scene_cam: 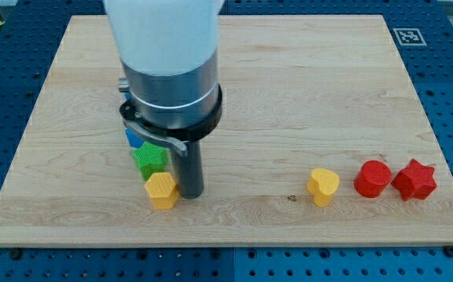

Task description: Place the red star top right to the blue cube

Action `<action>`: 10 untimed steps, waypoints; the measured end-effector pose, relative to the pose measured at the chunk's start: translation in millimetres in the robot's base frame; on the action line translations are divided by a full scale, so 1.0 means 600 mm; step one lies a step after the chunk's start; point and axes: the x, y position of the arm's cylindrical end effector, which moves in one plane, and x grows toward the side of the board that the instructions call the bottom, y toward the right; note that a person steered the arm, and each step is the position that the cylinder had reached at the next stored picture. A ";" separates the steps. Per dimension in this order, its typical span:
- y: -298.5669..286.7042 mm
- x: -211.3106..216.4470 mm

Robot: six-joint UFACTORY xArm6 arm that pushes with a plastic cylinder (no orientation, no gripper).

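The red star [414,180] lies near the view's right edge, low on the board. The blue cube [133,138] is at the left of centre, mostly hidden behind the arm's body; only a small blue part shows. My tip [189,193] rests on the board just right of the yellow hexagon [161,189] and below-right of the green star [149,159]. The tip is far to the left of the red star.
A red cylinder [373,178] sits just left of the red star. A yellow heart [323,186] lies further left. The wooden board [289,78] lies on a blue pegboard table. A marker tag [407,36] is at the board's top right corner.
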 end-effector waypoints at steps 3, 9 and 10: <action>0.088 -0.056; 0.577 0.010; 0.567 0.023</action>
